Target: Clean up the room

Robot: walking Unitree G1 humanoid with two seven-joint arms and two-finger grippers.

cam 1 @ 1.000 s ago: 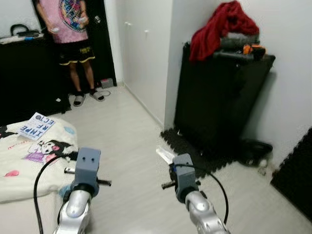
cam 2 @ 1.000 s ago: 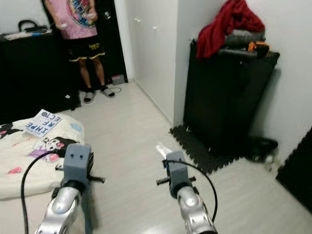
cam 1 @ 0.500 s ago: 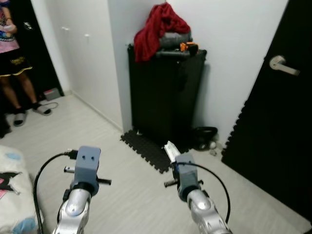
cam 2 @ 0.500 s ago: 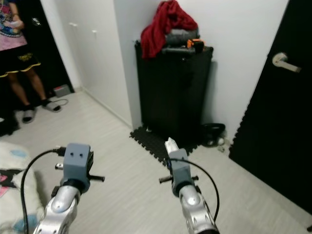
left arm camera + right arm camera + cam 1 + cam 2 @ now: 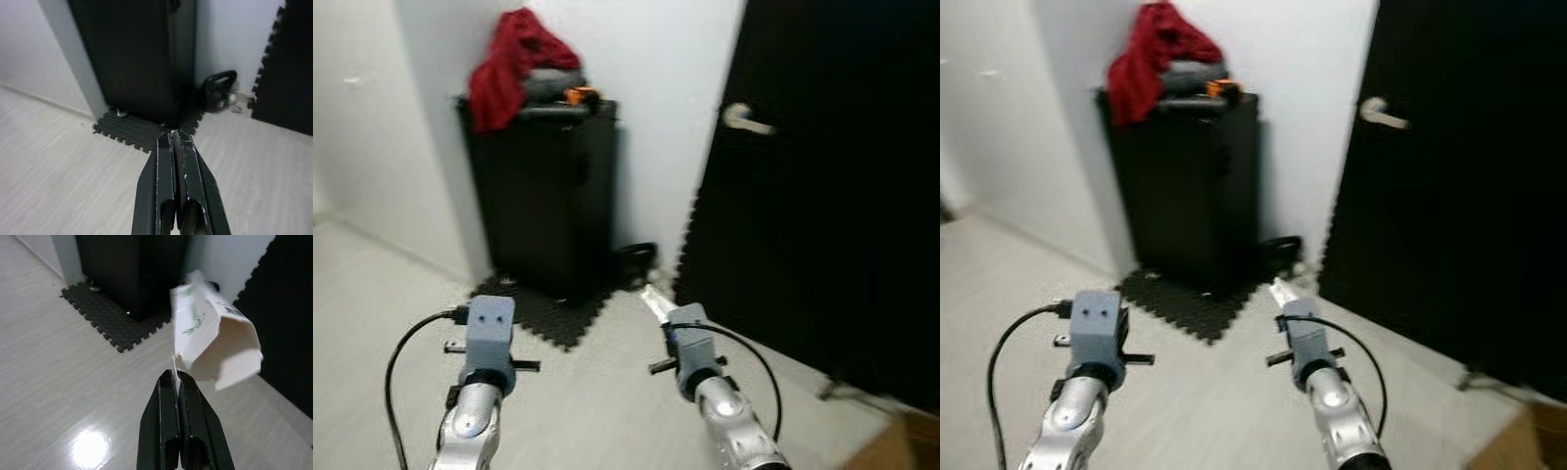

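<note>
The right hand (image 5: 177,374) is clenched on the edge of an opened white paper carton (image 5: 212,347), held out over the pale wood floor (image 5: 372,294); the left hand (image 5: 174,139) is clenched, empty. Seemingly mid-carry: next it must find a bin, perhaps past the far black cabinet (image 5: 543,191).

Both my silver arms reach forward at about the same height, each wrist capped by a grey-blue camera block with a black cable looping off it. My left pincer (image 5: 175,147) has its two long black fingers pressed flat together — nothing between them. My right pincer (image 5: 175,379) is clamped on the edge of a white paper carton (image 5: 215,340).
</note>
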